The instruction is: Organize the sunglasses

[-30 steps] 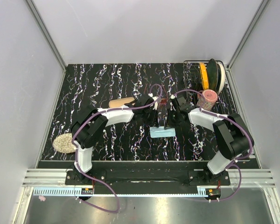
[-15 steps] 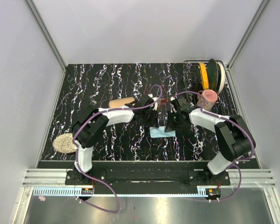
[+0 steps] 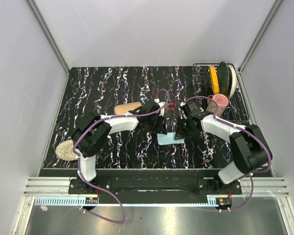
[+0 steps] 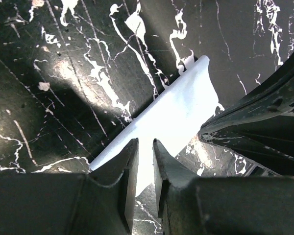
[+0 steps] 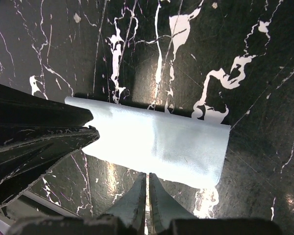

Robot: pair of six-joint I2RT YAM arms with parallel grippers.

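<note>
Black, white-veined bench [image 3: 103,88] boxed in by grey walls [image 3: 147,29]. Over blue cloth [image 4: 181,112], left claw [image 4: 145,144] parted a crack; right claw [image 5: 147,176] closed at cloth's edge. Just behind them, sunglasses [image 3: 171,105] on bench.

The small red-pink sunglasses [image 3: 171,105] lie near the middle of the black marbled tabletop [image 3: 112,83], pose too small to tell.

The top camera looks down from 6 o'clock, high and far, taking in the whole table [image 3: 112,88]. Each wrist camera stares down, close, past the left gripper [image 4: 145,143] or the right gripper [image 5: 147,175]. All three share the blue cloth [image 3: 170,139] [image 4: 171,117] [image 5: 161,139].
</note>
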